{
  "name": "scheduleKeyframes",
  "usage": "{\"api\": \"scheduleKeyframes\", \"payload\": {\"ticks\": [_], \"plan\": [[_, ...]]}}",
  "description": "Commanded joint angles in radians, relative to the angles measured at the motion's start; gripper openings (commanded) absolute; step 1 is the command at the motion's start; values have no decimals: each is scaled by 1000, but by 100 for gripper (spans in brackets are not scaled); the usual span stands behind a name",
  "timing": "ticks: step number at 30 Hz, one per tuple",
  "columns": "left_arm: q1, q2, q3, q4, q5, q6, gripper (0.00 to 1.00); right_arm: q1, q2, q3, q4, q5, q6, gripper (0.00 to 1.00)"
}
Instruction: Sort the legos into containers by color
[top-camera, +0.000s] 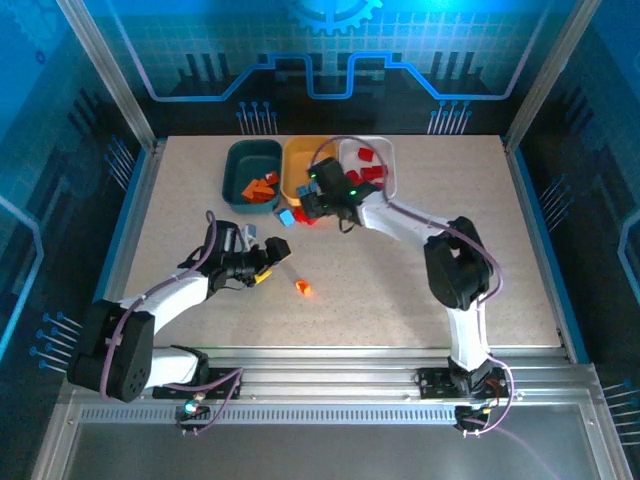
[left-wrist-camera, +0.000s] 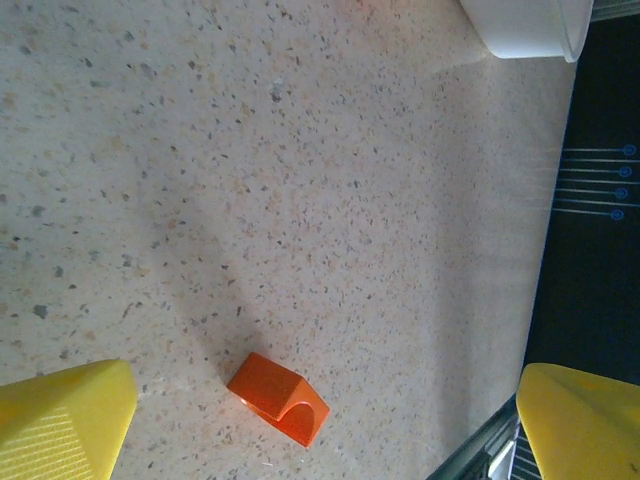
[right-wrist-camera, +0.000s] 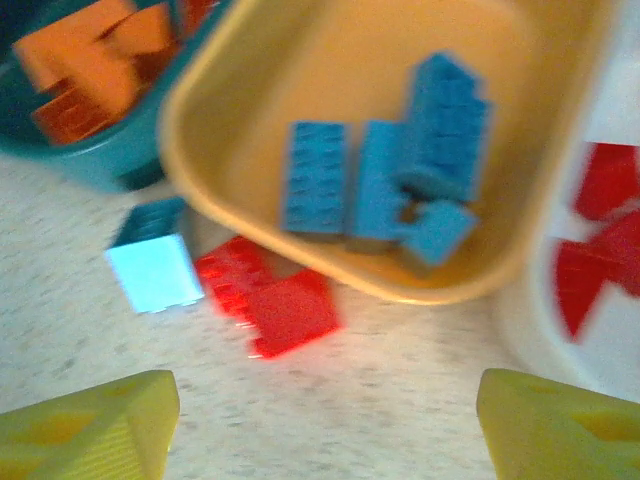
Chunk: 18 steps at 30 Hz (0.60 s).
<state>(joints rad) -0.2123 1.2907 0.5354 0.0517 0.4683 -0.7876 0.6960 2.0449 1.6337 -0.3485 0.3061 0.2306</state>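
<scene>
A teal tub (top-camera: 231, 175), yellow tub (right-wrist-camera: 190, 130) and white tub (top-camera: 391, 160) sit side by side at the table's far edge. They hold orange bricks (top-camera: 260, 187), blue bricks (right-wrist-camera: 380, 180) and red bricks (top-camera: 368, 165). One lone orange brick (left-wrist-camera: 278, 398) lies mid-table near the left claw (top-camera: 262, 271). It and the right claw (right-wrist-camera: 320, 420) gape wide, empty. Speckled beige tabletop (top-camera: 400, 280), blue-lit walls (top-camera: 180, 50).

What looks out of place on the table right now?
Four bricks lie loose: a light blue brick and two red bricks beside the yellow tub, and an orange brick alone on the table.

White tub (left-wrist-camera: 525, 25) cut by top edge; red bricks (right-wrist-camera: 590, 280) blurred.
</scene>
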Motion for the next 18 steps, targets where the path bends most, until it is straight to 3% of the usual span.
{"api": "scheduleKeyframes", "payload": {"ticks": [1,8,18], "plan": [[27,-5,-17,21,2,-19,99,-5,110,57,11,23,-35,81],[57,-64,-41,-24,-3,5,99,-14,239,186,-41,15,12,80],[71,-48,-34,-26,5,14,99,-45,276,210,-48,-77,29,71]]}}
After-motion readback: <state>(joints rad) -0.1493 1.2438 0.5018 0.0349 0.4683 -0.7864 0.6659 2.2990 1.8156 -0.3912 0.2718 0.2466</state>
